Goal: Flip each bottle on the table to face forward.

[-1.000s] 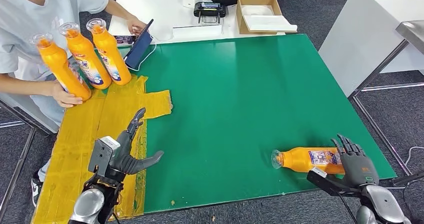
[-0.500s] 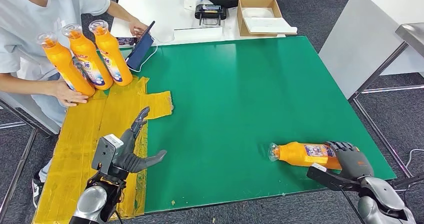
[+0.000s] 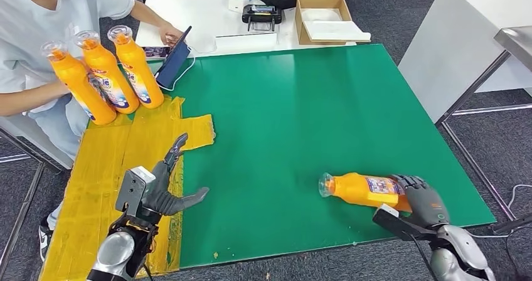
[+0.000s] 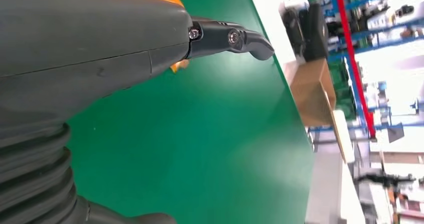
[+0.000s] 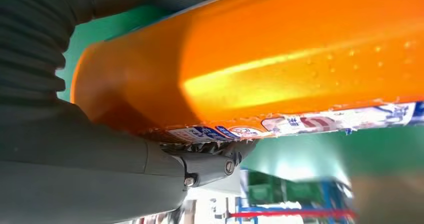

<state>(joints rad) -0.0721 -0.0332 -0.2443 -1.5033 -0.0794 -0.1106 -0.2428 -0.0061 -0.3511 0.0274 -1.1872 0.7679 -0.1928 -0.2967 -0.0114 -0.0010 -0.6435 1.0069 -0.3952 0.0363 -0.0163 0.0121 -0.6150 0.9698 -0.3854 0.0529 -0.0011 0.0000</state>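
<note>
Bright, even overhead light, soft shadows; wrist views blur and glare at edges.

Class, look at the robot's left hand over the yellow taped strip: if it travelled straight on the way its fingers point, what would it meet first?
Probably nothing soon: the left hand points up along the yellow tape, which looks bare ahead. Farther on stand three upright orange bottles, though they may lie left of its line; depth is unclear.

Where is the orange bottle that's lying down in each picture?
Head view: the lying bottle is near the green mat's front right, its base held in the right hand.
Left wrist view: the bottle is not in it; the orange at the upper edge is taped mat.
Right wrist view: the bottle fills the upper part, the fingers wrapped under its label.
Shared landmark: the green mat.
</note>
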